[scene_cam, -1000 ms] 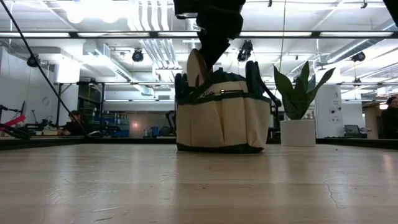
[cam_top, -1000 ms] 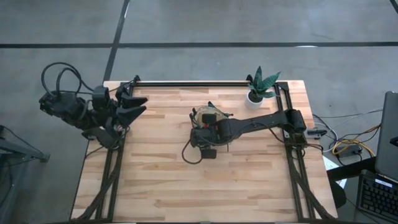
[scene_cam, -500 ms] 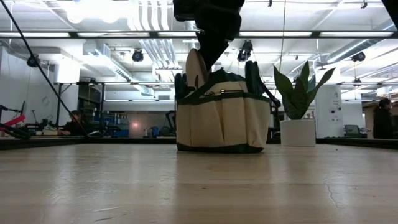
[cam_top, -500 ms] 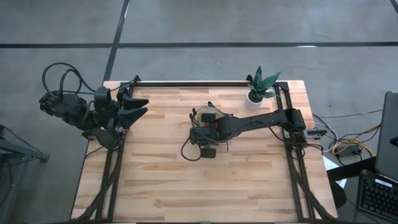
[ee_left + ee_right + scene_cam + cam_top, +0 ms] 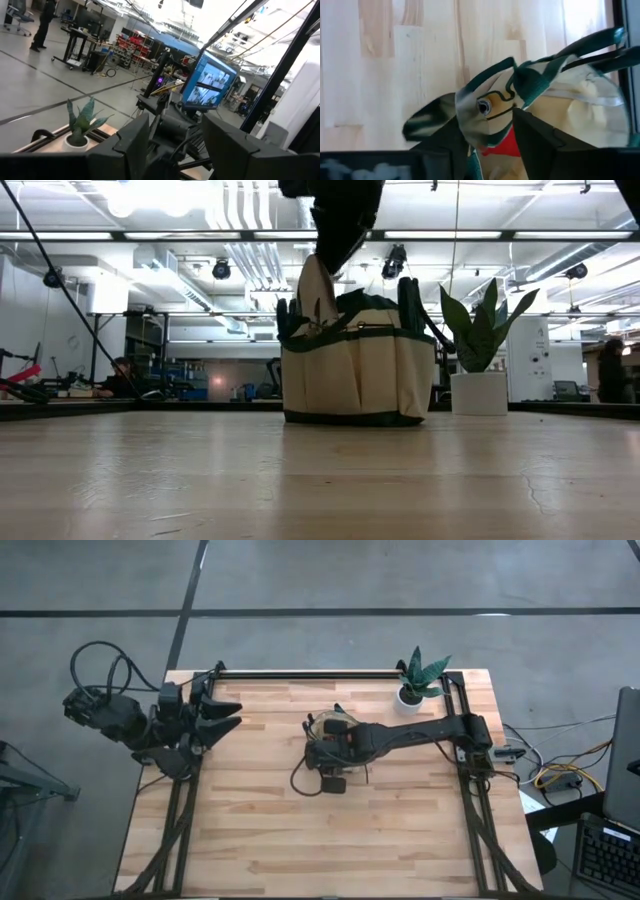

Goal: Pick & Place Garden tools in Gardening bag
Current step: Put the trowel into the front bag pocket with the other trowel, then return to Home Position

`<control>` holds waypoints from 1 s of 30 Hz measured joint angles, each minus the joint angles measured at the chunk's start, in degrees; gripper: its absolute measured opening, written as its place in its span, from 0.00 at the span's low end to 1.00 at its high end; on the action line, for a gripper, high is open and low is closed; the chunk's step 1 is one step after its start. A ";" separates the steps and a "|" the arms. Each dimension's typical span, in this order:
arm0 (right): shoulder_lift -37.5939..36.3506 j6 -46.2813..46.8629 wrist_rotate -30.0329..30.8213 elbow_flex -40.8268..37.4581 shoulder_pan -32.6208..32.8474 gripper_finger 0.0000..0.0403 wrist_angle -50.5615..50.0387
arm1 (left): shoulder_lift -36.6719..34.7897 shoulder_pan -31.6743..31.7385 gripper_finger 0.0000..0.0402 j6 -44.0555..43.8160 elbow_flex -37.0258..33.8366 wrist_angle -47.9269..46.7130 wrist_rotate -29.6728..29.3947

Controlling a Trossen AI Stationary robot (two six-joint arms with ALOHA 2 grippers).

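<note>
The gardening bag, tan with dark green trim and loop handles, stands upright near the table's middle. A glove-like piece, cream with green edging, a metal eyelet and red below, sticks up out of the bag's left side. My right gripper hangs over it, pointing down and open, with one finger on each side of the piece. My left gripper waits open at the table's far left corner. No other garden tools show. My right gripper has its spread fingers on either side of the glove-like piece's upper end, coming from above. I cannot tell whether they touch it. The piece stands in the bag's mouth.
A green plant in a white pot stands at the far right, close behind the bag. Bare wood lies along the near half of the table. People and workbenches show in the room beyond.
My right gripper has gone up a little above the bag. The cream piece now shows more of its upper end below the fingers. The bag's left top edge has bulged slightly toward the table's left.
</note>
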 joint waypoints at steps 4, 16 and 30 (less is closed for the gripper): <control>-0.16 0.11 0.14 2.69 0.02 0.39 -1.63 | -0.15 0.01 0.46 0.16 0.00 -2.07 -0.45; -6.67 8.71 -2.56 6.44 -0.16 0.19 1.21 | -0.86 0.13 0.29 -0.83 0.00 -19.46 -2.11; -26.04 6.47 -12.46 -18.55 -0.23 0.02 35.30 | -0.70 1.47 0.01 6.82 -10.12 -10.43 3.25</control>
